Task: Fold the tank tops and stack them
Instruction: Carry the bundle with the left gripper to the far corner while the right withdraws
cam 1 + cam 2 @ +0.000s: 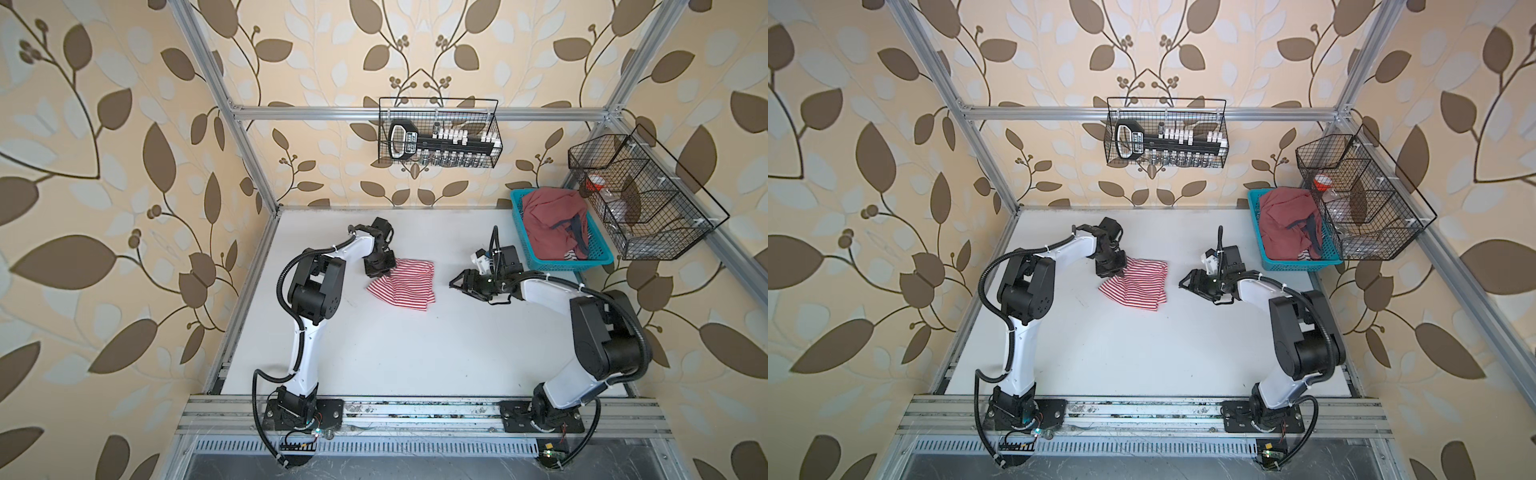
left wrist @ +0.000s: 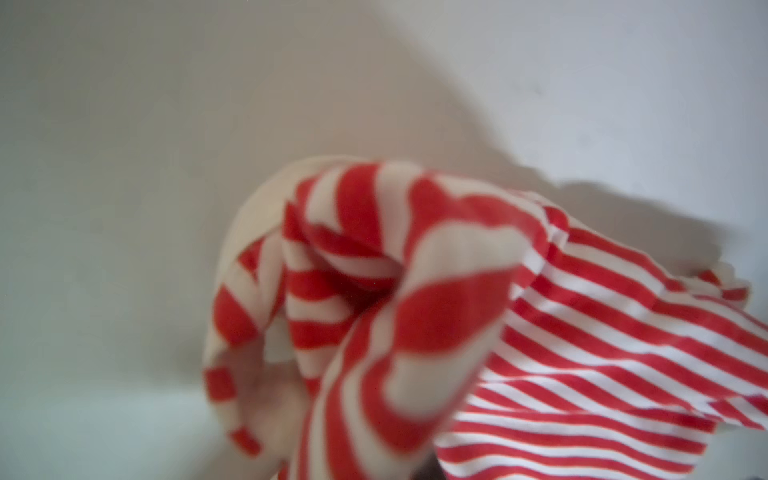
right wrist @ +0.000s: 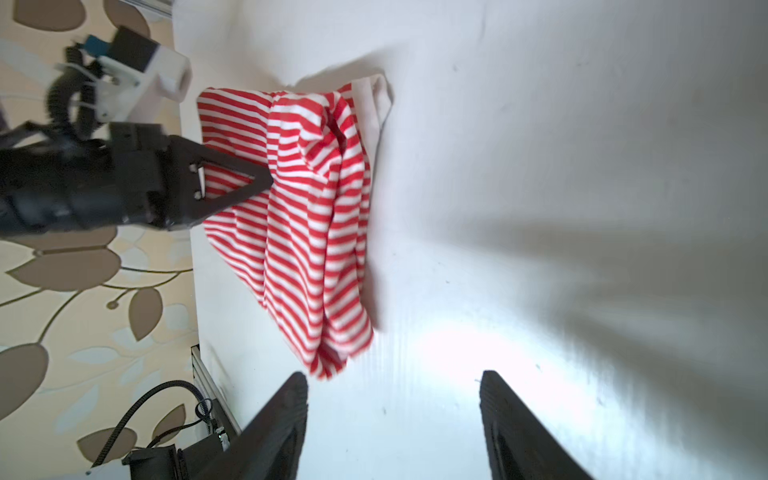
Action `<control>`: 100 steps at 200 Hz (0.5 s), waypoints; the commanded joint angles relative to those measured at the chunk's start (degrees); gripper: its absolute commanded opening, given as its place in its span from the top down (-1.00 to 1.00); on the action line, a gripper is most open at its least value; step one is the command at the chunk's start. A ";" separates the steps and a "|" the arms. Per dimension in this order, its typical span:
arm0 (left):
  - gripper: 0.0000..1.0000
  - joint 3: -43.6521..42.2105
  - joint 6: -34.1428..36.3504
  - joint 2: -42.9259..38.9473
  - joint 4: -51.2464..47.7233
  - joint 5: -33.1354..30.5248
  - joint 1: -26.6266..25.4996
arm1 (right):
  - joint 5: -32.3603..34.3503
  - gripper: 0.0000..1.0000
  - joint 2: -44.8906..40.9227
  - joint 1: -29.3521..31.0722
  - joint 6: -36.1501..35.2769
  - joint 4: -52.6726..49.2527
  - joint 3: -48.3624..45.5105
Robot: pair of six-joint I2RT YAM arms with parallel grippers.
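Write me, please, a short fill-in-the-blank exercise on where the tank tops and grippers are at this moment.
1. The left gripper is ____ on the striped tank top, which lies on the table.
2. The right gripper stands ____ beside it, holding nothing.
3. The dusty red tank top lies crumpled in the blue basket at the table's far ____ corner.
Missing words: shut; open; right.

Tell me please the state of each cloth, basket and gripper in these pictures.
striped tank top, rumpled on the table, one edge pinched
blue basket, filled with cloth
dusty red tank top, crumpled in the blue basket, unfolded
left gripper, shut on the striped tank top
right gripper, open, empty
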 commanded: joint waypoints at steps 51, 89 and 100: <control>1.00 17.57 14.69 9.53 -14.06 -7.85 14.34 | 1.38 -0.31 -11.35 -1.25 -5.96 -11.12 -1.62; 1.00 29.79 22.83 15.52 -14.63 -7.83 18.83 | 0.91 -0.32 -14.92 -2.13 -8.16 -14.57 -2.68; 1.00 32.99 24.81 17.30 -15.72 -8.57 19.67 | 0.60 -0.32 -15.66 -2.22 -8.97 -15.67 -2.94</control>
